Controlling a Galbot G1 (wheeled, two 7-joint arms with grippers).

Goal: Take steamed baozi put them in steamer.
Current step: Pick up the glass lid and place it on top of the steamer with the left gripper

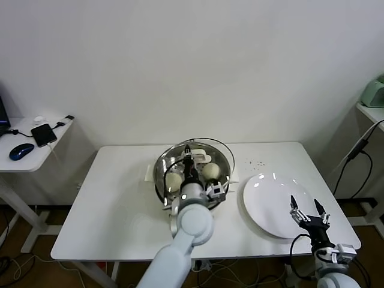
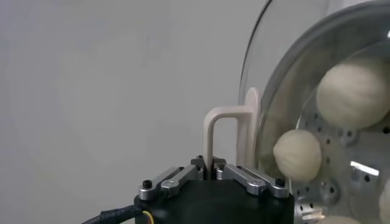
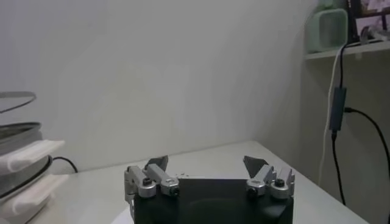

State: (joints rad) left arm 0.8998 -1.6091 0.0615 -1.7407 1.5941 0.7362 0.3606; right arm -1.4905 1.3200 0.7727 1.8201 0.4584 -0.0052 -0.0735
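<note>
Jaws of the left gripper (image 2: 211, 165) pinch the cream handle (image 2: 228, 131) of the glass lid (image 1: 207, 151), tilted over the steamer (image 1: 163, 180), where the steamed baozi (image 2: 297, 154) already sit. Seating it well likely means lowering it level and centred before letting go. Reaching in from the near edge of the worktop (image 1: 114, 210), the left arm hangs over the basket, while the right gripper (image 1: 308, 211) idles with jaws spread above the white plate (image 1: 270, 201).

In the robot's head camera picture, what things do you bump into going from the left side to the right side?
blue mouse → black phone → steamer with baozi inside, where the left gripper holds the glass lid's handle → white plate → right gripper, open → green box.
</note>
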